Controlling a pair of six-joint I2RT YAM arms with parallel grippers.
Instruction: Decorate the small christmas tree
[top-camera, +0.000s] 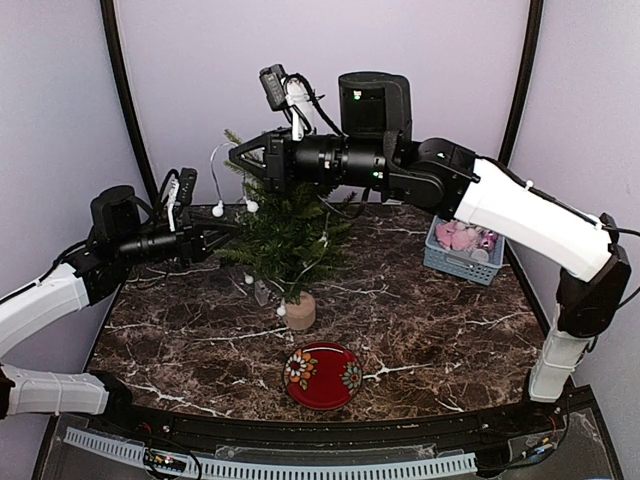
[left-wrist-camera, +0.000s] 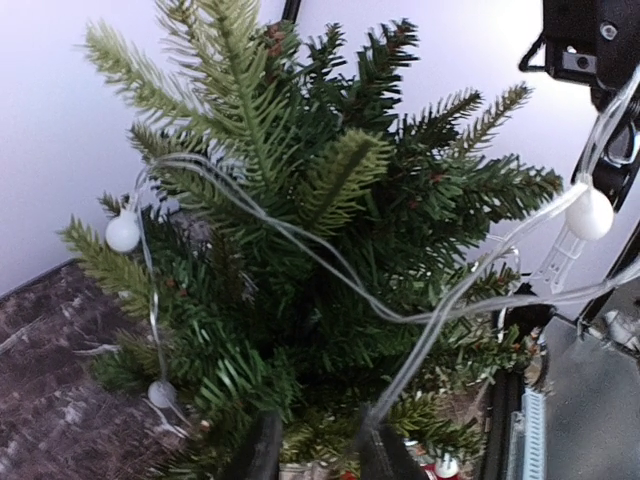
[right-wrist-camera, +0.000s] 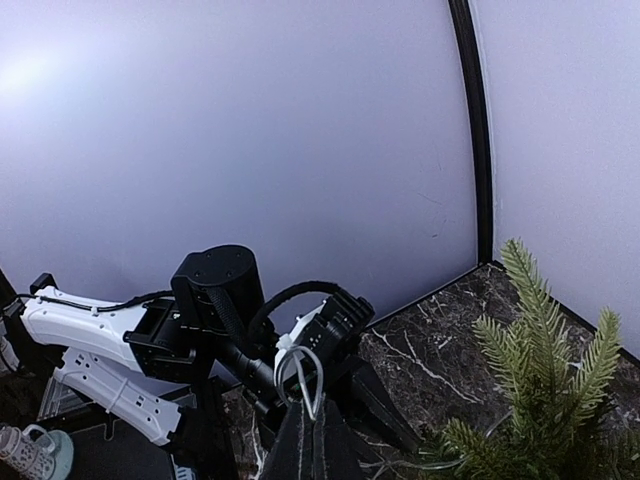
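The small christmas tree (top-camera: 287, 235) stands mid-table on its light-wood stump (top-camera: 300, 311). It fills the left wrist view (left-wrist-camera: 330, 250). A clear-wired light string (left-wrist-camera: 330, 270) with white bulbs (left-wrist-camera: 123, 232) drapes across its branches. My right gripper (top-camera: 246, 160) hovers by the tree top. In the right wrist view it (right-wrist-camera: 318, 440) is shut on a loop of the string's wire (right-wrist-camera: 305, 378). My left gripper (top-camera: 226, 236) is at the tree's left side. Its jaws stand apart (left-wrist-camera: 320, 440), and the wire runs against the right finger (left-wrist-camera: 383, 450).
A red flowered plate (top-camera: 322, 375) lies in front of the tree. A blue basket (top-camera: 450, 263) with pink ornaments sits at the back right. Purple walls close in at the back and sides. The left arm (right-wrist-camera: 90, 325) shows in the right wrist view.
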